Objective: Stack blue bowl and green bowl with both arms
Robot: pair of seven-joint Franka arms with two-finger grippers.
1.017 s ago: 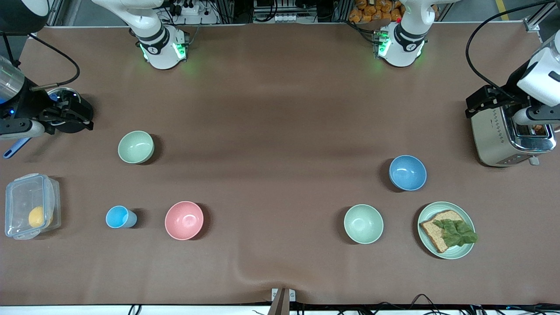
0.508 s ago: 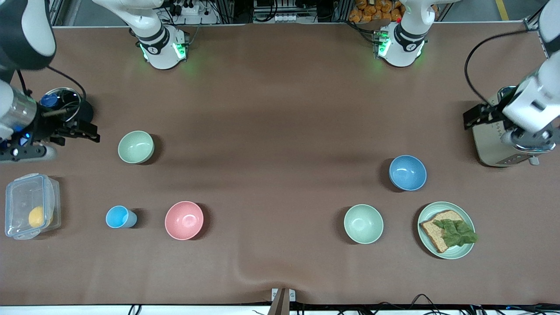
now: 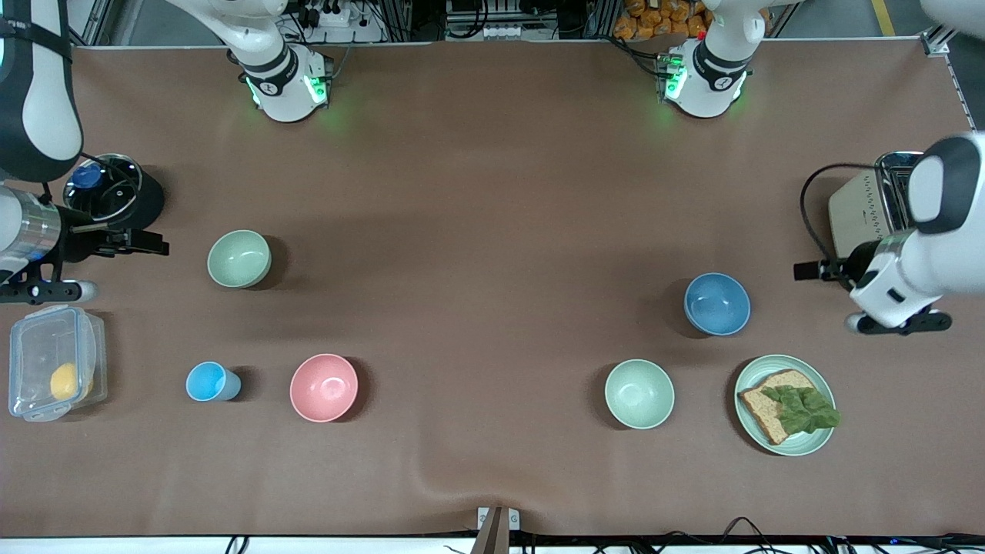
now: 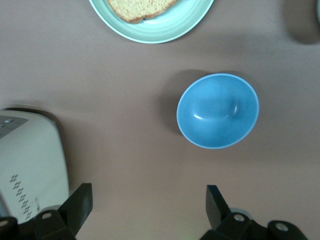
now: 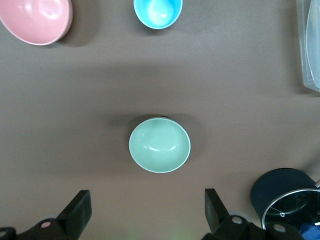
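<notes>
left gripper (image 4: 145,210) has its fingers (image 4: 77,206) spread wide with nothing between them, hovering over bare counter (image 3: 492,192) between the toaster (image 3: 866,204) and the blue bowl (image 3: 717,304), and its wrist view frames that bowl squarely, which reads like a line-up for a rim grab. right gripper (image 5: 145,210) mirrors it at the other end, fingers (image 5: 77,206) parted and empty, hanging over the counter between a dark round pot (image 3: 115,192) and the green bowl (image 3: 239,258), the yellowish sage one sitting toward the right arm's end. both bowls sit upright and alone, rims clear all round, so there's room for a finger to drop inside and outside an edge. the blue bowl has the plate (image 3: 785,405) with bread nearer the camera and a mint bowl (image 3: 639,393) near it, neither touching. the green bowl has the pink bowl (image 3: 324,387) and small blue cup (image 3: 208,382) nearer the camera, well apart, plus a clear box (image 3: 54,362) at the counter's edge. the middle of the counter is wide open, a sensible meeting spot for stacking, i'd judge. nothing lifted yet.
</notes>
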